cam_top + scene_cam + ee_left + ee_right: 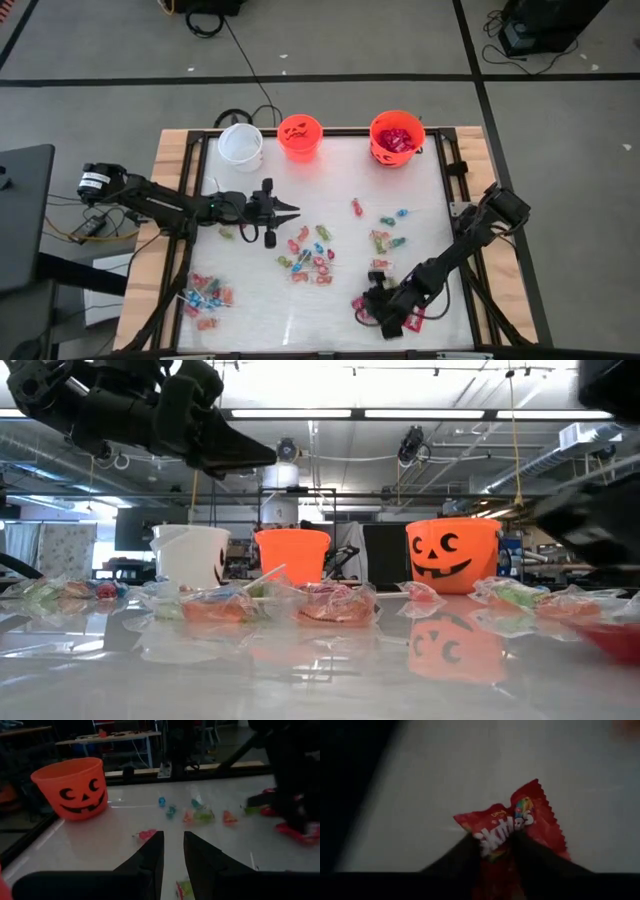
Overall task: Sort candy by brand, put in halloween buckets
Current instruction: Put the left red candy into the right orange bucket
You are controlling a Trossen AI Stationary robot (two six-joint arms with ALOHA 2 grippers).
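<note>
The right gripper [496, 851] sits low at the table's [330, 170] near right corner with its fingers pinching a red Skittles packet [512, 827] against the surface, while the left gripper [285, 211] hovers left of centre, fingers slightly apart and empty, and three buckets [299, 136] line the far edge.

Lab: exposed ceiling ducts [420, 445], workbenches [107, 740]
</note>
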